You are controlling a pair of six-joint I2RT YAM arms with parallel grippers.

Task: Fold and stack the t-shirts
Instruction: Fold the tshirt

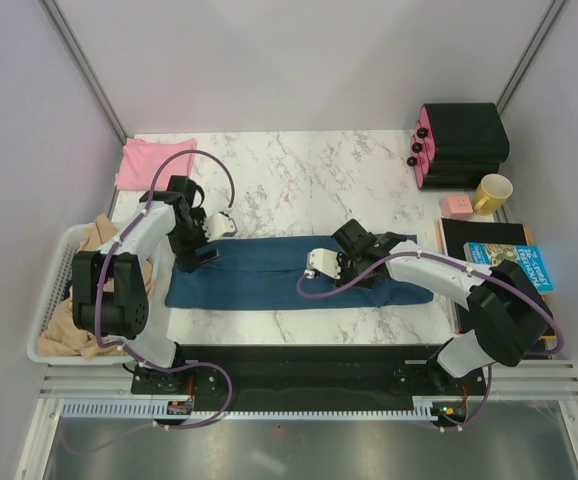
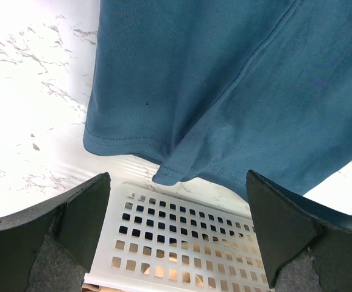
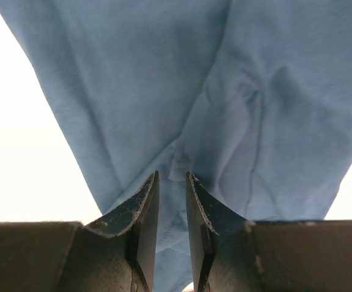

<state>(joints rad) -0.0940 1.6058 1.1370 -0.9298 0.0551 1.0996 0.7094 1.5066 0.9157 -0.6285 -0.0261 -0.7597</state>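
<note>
A dark teal-blue t-shirt point(image 1: 259, 270) lies folded in a long strip across the marble table. My left gripper point(image 1: 194, 258) hangs over its left end, jaws wide open and empty; the left wrist view shows the shirt's hem point(image 2: 212, 73) just beyond the gripper point(image 2: 177, 176). My right gripper point(image 1: 347, 268) sits low over the shirt's right half. In the right wrist view its jaws point(image 3: 172, 175) stand a narrow gap apart above creased blue cloth point(image 3: 133, 79), with nothing pinched. A pale pink t-shirt point(image 1: 151, 160) lies at the back left corner.
A white perforated basket point(image 1: 51, 300) point(image 2: 182, 231) with beige clothes point(image 1: 69, 325) stands at the left edge. At the right are a black case point(image 1: 461, 143), a yellow mug point(image 1: 493, 192), a pink cube point(image 1: 456, 206) and a blue printed book point(image 1: 514, 265).
</note>
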